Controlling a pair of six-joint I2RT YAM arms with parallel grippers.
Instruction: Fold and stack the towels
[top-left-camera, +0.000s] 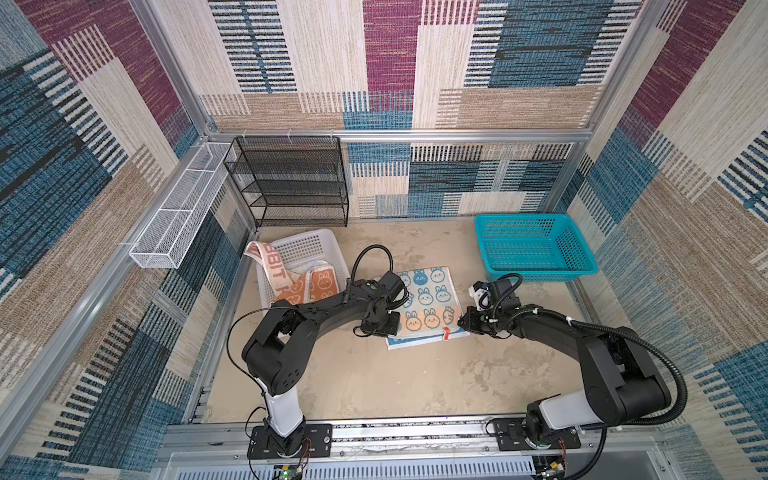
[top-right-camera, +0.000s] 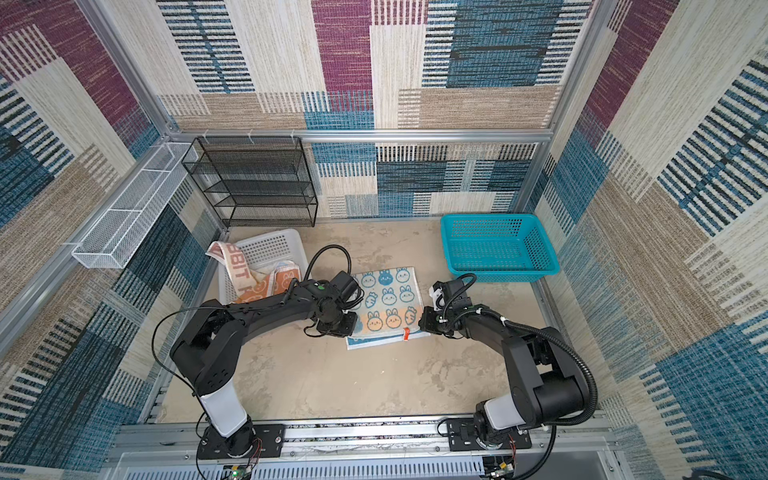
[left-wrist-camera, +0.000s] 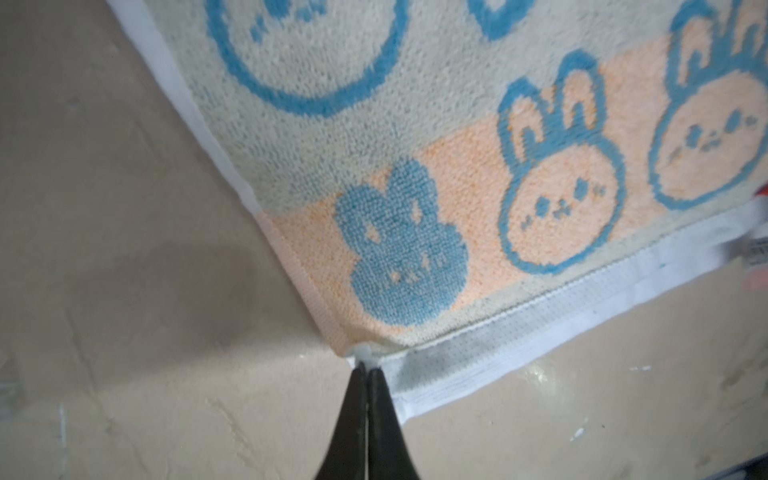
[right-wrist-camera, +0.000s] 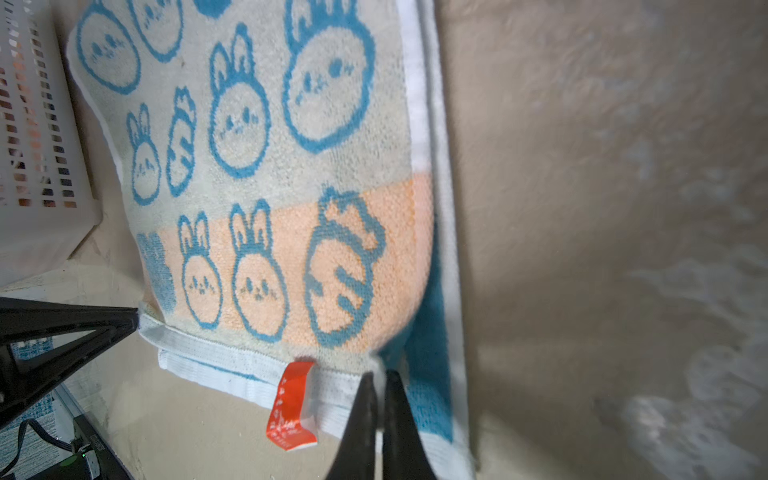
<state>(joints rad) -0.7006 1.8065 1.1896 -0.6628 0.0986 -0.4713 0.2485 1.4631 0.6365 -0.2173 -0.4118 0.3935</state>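
Beige, mottled counter (top-left-camera: 374, 374) fills my feed, and at its middle lies the blue-rabbit towel (top-left-camera: 430, 297), doubled over, its top layer stopping short of the white hem and blue edge beneath; my left pincer (left-wrist-camera: 365, 368) is pinched tight on that layer's near left corner; my right pincer (right-wrist-camera: 379, 376) is clamped likewise on the near right corner, just beside a red tag (right-wrist-camera: 291, 409); left of the towel a white basket (top-left-camera: 299, 249) holds the orange-rabbit towel (top-left-camera: 323, 282), with the lettered towel (top-left-camera: 272, 264) draped over its rim; a teal basket (top-left-camera: 540, 274) stands far right; a black mesh shelf (top-left-camera: 291, 178) stands against the back wall.
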